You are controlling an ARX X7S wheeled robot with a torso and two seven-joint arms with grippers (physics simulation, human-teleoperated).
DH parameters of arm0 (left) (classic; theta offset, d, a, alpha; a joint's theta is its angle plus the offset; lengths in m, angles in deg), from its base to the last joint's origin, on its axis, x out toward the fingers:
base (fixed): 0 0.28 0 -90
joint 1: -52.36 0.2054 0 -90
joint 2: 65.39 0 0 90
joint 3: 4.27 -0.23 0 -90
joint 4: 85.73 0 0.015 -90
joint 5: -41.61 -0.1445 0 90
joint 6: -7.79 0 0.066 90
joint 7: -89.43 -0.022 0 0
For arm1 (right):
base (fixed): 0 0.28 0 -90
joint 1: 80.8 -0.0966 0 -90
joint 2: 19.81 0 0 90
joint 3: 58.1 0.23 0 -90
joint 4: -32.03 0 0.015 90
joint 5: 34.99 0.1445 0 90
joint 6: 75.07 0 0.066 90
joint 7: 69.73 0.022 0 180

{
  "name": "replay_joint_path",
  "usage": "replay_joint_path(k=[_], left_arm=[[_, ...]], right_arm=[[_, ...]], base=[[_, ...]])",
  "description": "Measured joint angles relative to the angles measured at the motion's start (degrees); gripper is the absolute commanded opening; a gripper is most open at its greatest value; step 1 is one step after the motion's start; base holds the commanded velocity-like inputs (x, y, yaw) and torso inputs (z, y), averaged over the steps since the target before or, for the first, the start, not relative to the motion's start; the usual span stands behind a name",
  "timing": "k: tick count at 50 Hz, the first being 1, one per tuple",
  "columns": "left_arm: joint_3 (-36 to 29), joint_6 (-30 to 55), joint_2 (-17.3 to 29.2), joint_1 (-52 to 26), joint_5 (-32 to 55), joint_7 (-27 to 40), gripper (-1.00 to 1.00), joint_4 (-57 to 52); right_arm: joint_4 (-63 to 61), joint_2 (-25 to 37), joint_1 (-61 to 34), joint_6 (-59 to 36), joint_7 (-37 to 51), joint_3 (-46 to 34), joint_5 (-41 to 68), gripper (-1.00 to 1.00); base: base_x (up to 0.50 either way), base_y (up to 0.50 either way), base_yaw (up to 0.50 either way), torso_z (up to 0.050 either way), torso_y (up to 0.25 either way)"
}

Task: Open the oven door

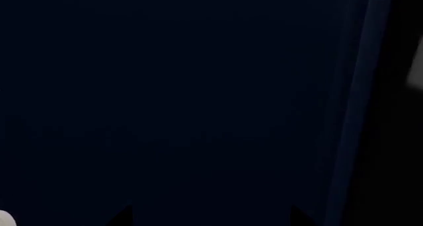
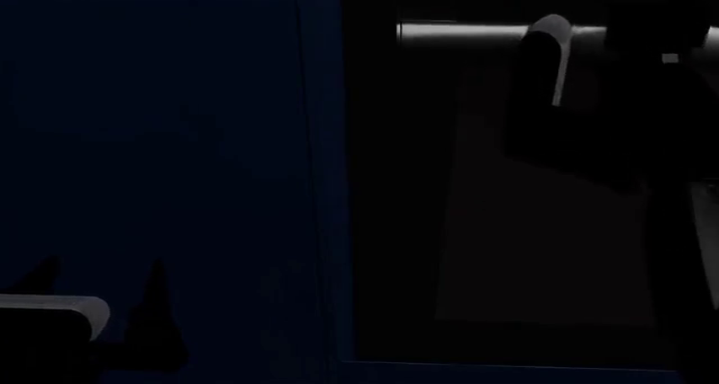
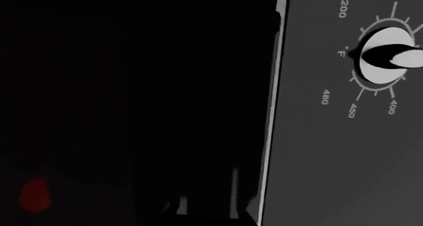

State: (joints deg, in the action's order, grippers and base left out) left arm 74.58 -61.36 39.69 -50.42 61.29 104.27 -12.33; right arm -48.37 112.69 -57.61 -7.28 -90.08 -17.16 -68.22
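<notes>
The oven door [image 2: 540, 232] is the black panel with a faintly lighter window on the right of the head view. Its silver-grey bar handle [image 2: 460, 32] runs along the top. My right gripper [image 2: 578, 43] is a dark mass up against that bar, with a pale wrist part over it; its jaws are lost in shadow. The right wrist view shows the black oven door [image 3: 132, 87] close up, with my right gripper [image 3: 208, 208] barely visible. My left gripper [image 2: 101, 274] is low down, in front of the blue cabinet. In its wrist view the left gripper [image 1: 210, 217] is open and holds nothing.
A dark blue cabinet door [image 2: 157, 148] fills the space left of the oven, and the left wrist camera faces this cabinet door [image 1: 165, 87]. Beside the oven door is a grey control panel [image 3: 330, 151] with a temperature knob [image 3: 387, 55]. A dull red spot [image 3: 33, 194] shows on the black surface.
</notes>
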Motion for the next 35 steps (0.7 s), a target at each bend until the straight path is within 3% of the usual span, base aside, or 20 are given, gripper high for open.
replay_joint_path(k=[35], left_arm=[[-0.11, 0.29, 0.89, 0.13, 1.11, 1.00, 1.00, -2.01]], right_arm=[[-27.48, 14.05, 12.39, -9.63, -7.05, 4.93, -0.51, -1.00]], base=[[0.00, 0.00, 0.00, 0.000, 0.000]])
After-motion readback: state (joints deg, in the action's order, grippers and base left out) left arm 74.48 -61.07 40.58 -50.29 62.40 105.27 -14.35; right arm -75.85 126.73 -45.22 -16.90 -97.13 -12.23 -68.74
